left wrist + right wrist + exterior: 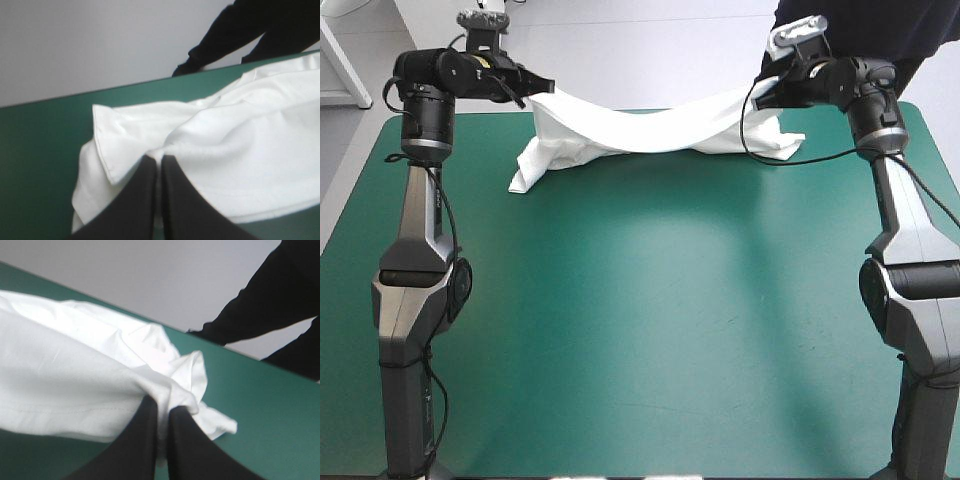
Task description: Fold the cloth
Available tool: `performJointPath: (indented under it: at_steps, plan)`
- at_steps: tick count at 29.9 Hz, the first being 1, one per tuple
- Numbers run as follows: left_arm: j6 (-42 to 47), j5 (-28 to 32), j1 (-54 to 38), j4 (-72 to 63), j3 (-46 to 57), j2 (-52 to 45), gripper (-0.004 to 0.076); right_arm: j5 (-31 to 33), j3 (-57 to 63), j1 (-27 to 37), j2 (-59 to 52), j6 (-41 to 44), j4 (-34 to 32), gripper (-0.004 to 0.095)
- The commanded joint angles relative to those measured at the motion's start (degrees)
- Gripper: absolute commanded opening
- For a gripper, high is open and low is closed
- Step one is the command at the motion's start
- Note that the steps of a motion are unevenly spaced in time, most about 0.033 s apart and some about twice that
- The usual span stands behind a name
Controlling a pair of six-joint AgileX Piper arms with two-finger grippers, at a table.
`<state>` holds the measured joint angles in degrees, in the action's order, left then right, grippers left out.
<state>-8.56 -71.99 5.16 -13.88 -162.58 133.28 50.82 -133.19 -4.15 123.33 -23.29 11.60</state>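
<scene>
Both ends up: the left gripper (542, 88) has its black fingers (142, 200) clamped on the white short-sleeved fabric T-shirt (650, 135), the right gripper (767, 88) likewise, over the far part of the teal-green table cover (650, 320). Long axis runs left-right, middle sagging, loose ends drooping to the cover. Stretching step, I'd judge — next: draw it taut, lay it flat.
</scene>
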Motion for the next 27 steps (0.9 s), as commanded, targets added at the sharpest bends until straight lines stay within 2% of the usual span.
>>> performJointPath:
  at_steps: [1, 4, 8, 11, 19, 24, 27]
  plan:
    - [1.93, -1.97, 0.31, -4.73, -0.55, -3.80, -0.0022, 0.89, 3.61, 0.74, -5.35, -0.64, 1.22, -0.0017]
    - [2.06, -1.97, 1.02, -5.68, 0.56, -4.28, -0.0022, 1.46, 10.42, 1.10, -8.00, -0.64, 1.22, -0.0017]
    - [1.84, -1.97, 2.26, -5.23, 7.57, -7.33, -0.0022, 1.86, 20.04, 1.78, -12.59, -0.64, 1.40, -0.0017]
    - [0.54, -1.97, 2.86, -3.29, 17.15, -11.83, -0.0022, 2.37, 25.51, 2.02, -15.95, -0.64, 1.96, -0.0017]
    - [-0.99, -1.38, 3.30, 1.32, 51.42, -29.08, -0.0022, 4.93, 36.33, 2.02, -23.73, -0.64, 2.08, -0.0017]
    - [-2.95, 4.57, 3.41, -1.75, 69.14, -38.96, -0.0022, 6.69, 43.52, 2.02, -29.47, -0.64, 1.00, -0.0017]
    - [-4.03, 5.34, 3.41, -2.39, 78.53, -44.66, -0.0022, 7.16, 48.21, 2.02, -32.93, -0.64, 1.00, -0.0017]
